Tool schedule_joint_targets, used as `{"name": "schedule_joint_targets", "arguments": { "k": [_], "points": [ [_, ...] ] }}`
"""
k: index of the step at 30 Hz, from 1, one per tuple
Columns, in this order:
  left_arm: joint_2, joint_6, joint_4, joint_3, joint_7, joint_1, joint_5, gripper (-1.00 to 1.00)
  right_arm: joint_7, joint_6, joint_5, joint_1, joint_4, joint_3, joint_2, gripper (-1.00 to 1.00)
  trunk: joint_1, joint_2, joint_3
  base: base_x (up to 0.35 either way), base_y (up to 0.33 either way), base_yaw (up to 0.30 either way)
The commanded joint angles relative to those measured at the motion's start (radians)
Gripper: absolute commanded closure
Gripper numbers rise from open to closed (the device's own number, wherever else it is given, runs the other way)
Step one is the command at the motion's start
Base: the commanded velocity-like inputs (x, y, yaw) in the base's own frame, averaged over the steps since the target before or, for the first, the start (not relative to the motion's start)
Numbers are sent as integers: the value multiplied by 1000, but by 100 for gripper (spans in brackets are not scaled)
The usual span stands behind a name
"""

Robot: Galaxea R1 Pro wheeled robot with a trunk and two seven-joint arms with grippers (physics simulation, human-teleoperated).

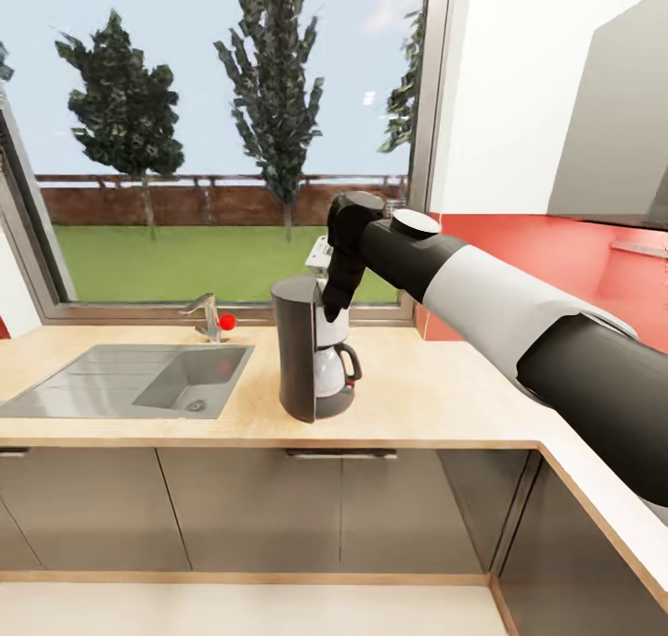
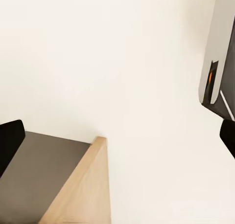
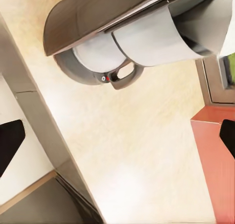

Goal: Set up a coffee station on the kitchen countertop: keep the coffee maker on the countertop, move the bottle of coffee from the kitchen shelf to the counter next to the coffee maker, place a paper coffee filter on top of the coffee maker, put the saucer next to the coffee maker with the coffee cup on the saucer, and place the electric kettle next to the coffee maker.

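The right claw (image 1: 332, 313) hangs point-down over the open counter to the right of the coffee maker (image 1: 301, 344), its dark fingers near the white filter housing. In the right wrist view the two fingertips (image 3: 11, 141) sit at opposite edges of the picture with nothing between them, so this claw stands wide and holds nothing. Just beyond it in that view lie the maker's dark body, the white housing and the carafe (image 3: 105, 57) with its handle, all resting on the countertop (image 3: 132, 150). Past the maker the red wall (image 3: 215, 155) meets the worktop, and the dark cabinet fronts (image 3: 34, 204) drop below the counter's edge.

From the head view the maker stands upright on the countertop, near its front edge. To the claw's left, well apart, is the grey sink (image 1: 139, 381) with its tap (image 1: 206, 313) and a red knob. Behind the claw is the window (image 1: 223, 135), with grass, trees and a fence outside. The right arm (image 1: 520, 311) reaches in from the right.

The left claw (image 2: 117, 136) shows two dark fingertips (image 2: 10, 141) at opposite edges of its wrist view, spread wide and empty, above a light wood edge and a pale surface.
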Motion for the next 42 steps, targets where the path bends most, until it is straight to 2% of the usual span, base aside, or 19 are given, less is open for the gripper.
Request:
{"name": "schedule_joint_targets", "arguments": {
  "k": [1, 8, 16, 20, 27, 32, 35, 38, 42],
  "points": [
    [0, -1, 0, 0, 3, 0, -1, -100, 10, 2, 11, 0, -1, 1, 0, -100, 0, -1, 0, -302, -57, 0],
    [0, -1, 0, 0, 3, -1, -1, -100, 9, 2, 13, 0, 3, 5, -2, -100, 0, -1, 0, -264, -140, 0],
    [-1, -1, -1, 0, 2, -1, -1, -100, 9, 2, 14, 0, 16, 8, -47, -100, 0, -1, 0, -251, -170, 0],
    [-1, 1, -13, 1, 2, -2, -1, -100, 9, 2, 13, 1, 88, 11, -64, -100, 0, -1, 0, -254, -171, 0],
    [-1, 3, -20, 0, 2, -2, -1, -100, 8, -13, 13, 31, 232, 12, -69, -100, 0, -1, 0, -194, -131, 0],
    [-1, 0, -22, 0, 2, -1, -1, -100, 5, -47, 12, 76, 308, 12, -70, -100, 0, -1, 0, -30, -20, 0],
    [-1, -1, -22, 0, 2, -2, -1, -100, -12, -84, 11, 124, 347, 12, -70, -100, 0, -1, 0, -7, -4, 0],
    [-1, -3, -23, 0, 2, -3, -1, -100, -59, -147, 8, 196, 376, 11, -71, -100, 0, -1, 0, -2, -1, 0],
    [-2, -6, -24, 0, 2, -3, -1, -100, -158, -246, 4, 326, 391, 8, -79, -100, 0, -1, 0, 0, 0, 0]
  ]
}}
